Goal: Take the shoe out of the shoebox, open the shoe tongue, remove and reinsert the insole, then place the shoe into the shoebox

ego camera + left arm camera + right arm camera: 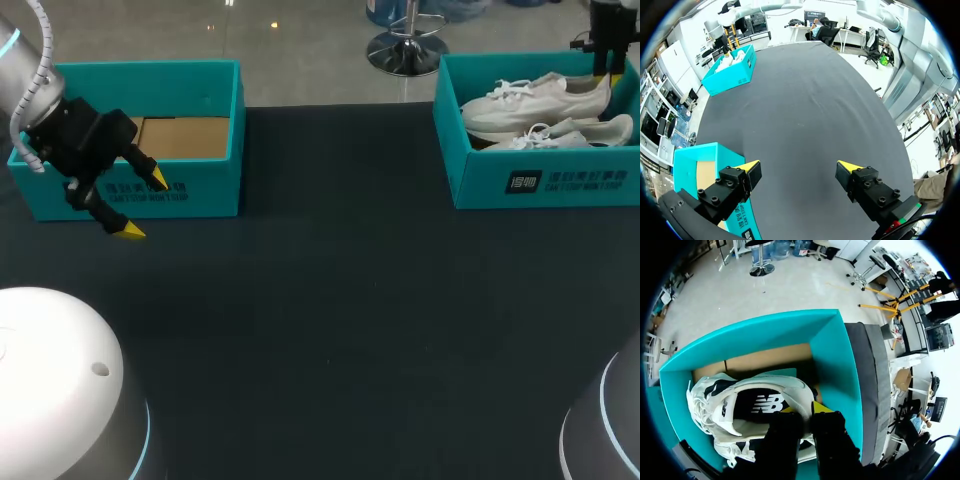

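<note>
Two white shoes lie in the teal shoebox [540,180] at the back right. The upper shoe [540,100] rests on the lower shoe [575,135]. My right gripper [608,72] comes down at the upper shoe's heel. In the right wrist view this gripper [805,409] is shut on the heel rim of the white shoe [740,395], one finger inside the opening and one outside. The dark insole shows inside the shoe. My left gripper [144,205] hangs open and empty in front of the left box; its fingers [752,170] stand far apart over the dark table.
A second teal box [200,190] at the back left holds only its cardboard floor; my left gripper's finger is close to its front wall [685,160]. A dark mat [340,300] covers the table between the boxes. The right box [727,80] shows far ahead of the left gripper.
</note>
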{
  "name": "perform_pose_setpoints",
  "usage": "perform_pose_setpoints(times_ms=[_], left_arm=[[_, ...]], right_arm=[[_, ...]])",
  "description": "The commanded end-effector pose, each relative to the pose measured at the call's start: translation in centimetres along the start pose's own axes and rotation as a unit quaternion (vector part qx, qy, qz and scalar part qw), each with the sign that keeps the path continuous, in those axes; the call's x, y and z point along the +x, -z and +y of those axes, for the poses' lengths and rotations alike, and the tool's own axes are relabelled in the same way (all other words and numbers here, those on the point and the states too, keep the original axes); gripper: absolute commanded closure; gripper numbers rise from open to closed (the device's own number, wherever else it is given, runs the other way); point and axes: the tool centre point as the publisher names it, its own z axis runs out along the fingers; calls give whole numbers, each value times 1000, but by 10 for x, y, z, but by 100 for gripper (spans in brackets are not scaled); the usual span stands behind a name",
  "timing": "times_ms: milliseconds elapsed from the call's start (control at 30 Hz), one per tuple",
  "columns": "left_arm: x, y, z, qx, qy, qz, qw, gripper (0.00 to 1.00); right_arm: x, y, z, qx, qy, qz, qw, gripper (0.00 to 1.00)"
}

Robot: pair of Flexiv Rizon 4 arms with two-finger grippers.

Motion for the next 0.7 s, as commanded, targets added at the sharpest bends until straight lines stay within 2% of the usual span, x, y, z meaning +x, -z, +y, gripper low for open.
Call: perform_pose_setpoints(times_ms=[33, 267, 333, 367, 567, 700], left_arm=[[0, 0, 0, -2, 0, 1, 1000, 0], [0, 0, 0, -2, 0, 1, 1000, 0], [0, 0, 0, -2, 0, 1, 1000, 0], [0, 0, 0, -2, 0, 1, 1000, 0], [0, 0, 0, -2, 0, 1, 1000, 0], [0, 0, 0, -2, 0, 1, 1000, 0]], right_arm=[[4, -3, -8, -8, -6, -11, 1000, 100], [9, -9, -13, -6, -13, -11, 1000, 100], [9, -9, -14, -4, -16, -6, 1000, 25], [9, -9, -14, -5, -17, -5, 1000, 0], [2, 12, -14, -26, -26, -7, 999, 0], [-4, 36, -14, -43, -31, -8, 999, 0]])
